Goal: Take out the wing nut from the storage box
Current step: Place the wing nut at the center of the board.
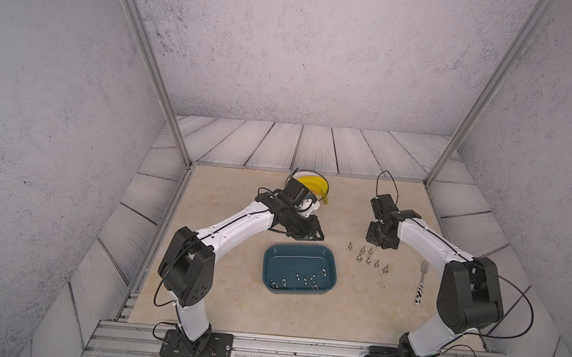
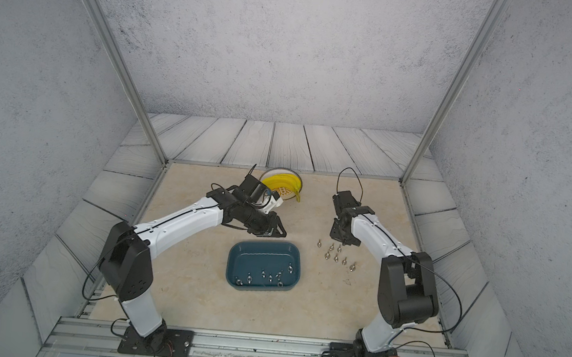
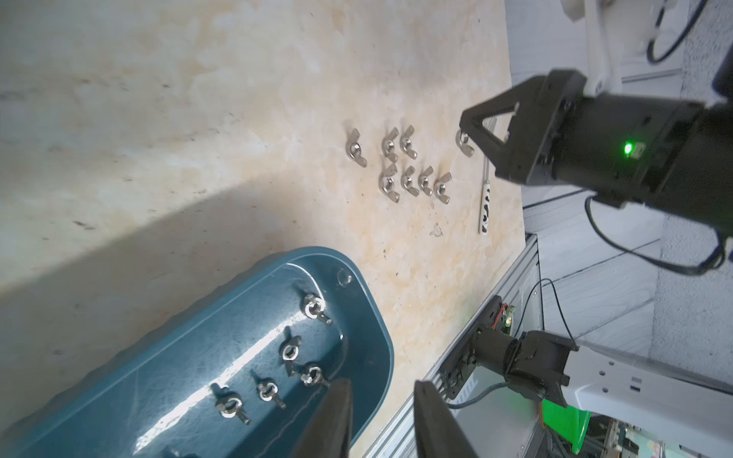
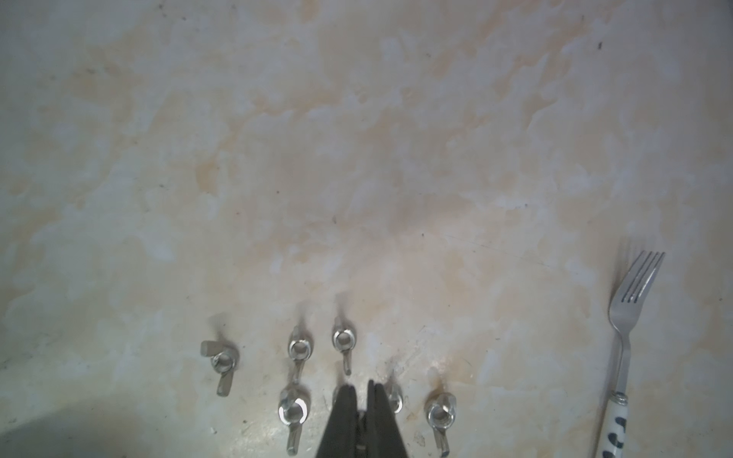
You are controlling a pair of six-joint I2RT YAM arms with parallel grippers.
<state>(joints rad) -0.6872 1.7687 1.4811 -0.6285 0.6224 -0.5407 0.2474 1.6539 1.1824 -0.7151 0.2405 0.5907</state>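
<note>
Roughly halfway (judging by the count): the laid-out wing nuts (image 1: 368, 261) sit on the tabletop (image 1: 231, 305) right of the storage box (image 1: 301, 248), and the boxed wing nuts (image 1: 305, 280) lie along its near side. The left pincer (image 3: 380, 386) hangs narrowly parted and empty. The right pincer (image 4: 361, 390) is closed on a wing nut.

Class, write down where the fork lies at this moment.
In a top view the fork lies flat on the table's right side, between the loose wing nuts and the right arm, tines pointing to the rear.
</note>
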